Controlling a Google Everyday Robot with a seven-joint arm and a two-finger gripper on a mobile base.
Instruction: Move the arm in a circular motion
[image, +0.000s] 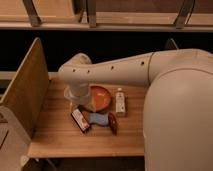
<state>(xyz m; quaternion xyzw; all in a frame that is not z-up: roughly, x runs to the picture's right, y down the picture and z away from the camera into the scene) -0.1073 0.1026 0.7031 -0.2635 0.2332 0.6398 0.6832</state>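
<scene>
The arm (125, 70) is thick and cream-white with small dark screw holes. It reaches from the big body at the right across the wooden table (55, 137) to a rounded elbow (74, 70) at the left. From the elbow the wrist drops straight down. The gripper (79, 104) hangs at its lower end, well above the table, seen just beside the left rim of an orange bowl (101, 98).
A small white bottle (120, 102) stands right of the bowl. A dark packet (80, 120), a blue packet (99, 118) and a dark red item (113, 123) lie in front of it. A wooden side panel (22, 95) borders the table's left. A railing (100, 22) runs behind.
</scene>
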